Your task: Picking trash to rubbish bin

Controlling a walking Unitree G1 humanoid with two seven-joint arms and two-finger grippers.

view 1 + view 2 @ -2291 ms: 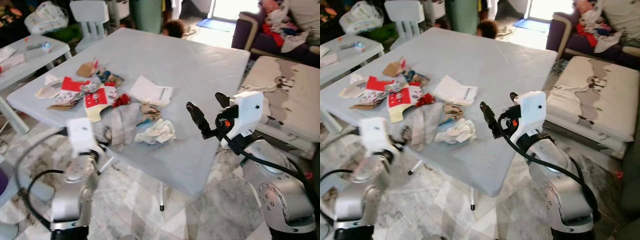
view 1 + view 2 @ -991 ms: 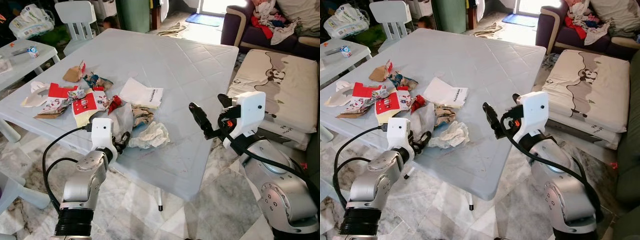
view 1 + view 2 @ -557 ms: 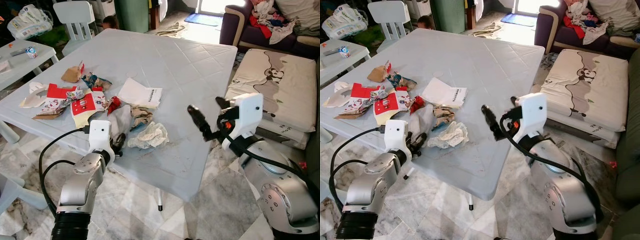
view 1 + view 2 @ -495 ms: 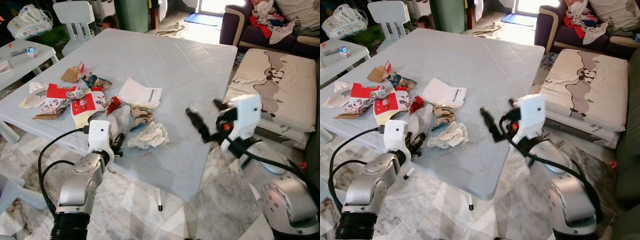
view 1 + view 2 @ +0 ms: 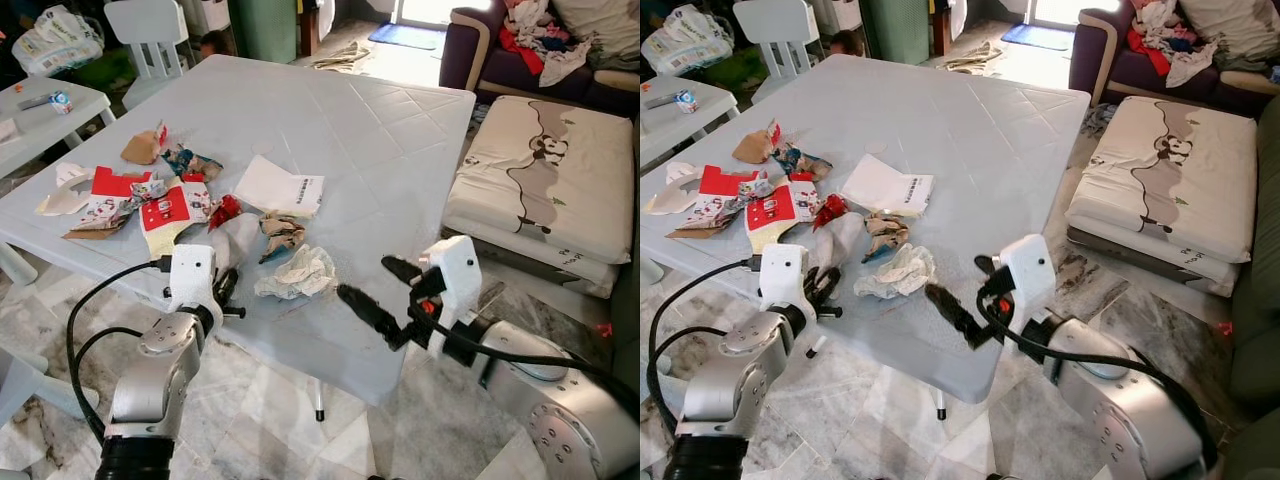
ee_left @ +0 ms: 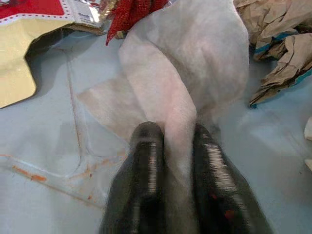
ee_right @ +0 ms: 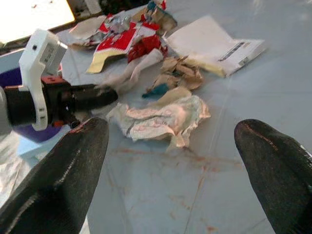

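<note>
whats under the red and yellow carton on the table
The red and yellow carton lies flat on the grey table, its edge over other torn wrappers. Whatever sits beneath its middle is covered.

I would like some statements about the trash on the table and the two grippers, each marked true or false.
1. The left gripper is closed on the grey-white tissue. True.
2. The right gripper holds the crumpled white wrapper. False: its fingers are spread wide open, apart from the wrapper, and hold nothing.
3. The trash lies on a light blue table. True.
4. The flat white paper lies on the floor. False: it lies on the table, beyond the crumpled brown paper.
5. The red and white carton lies on the robot's left side of the table. True.
</note>
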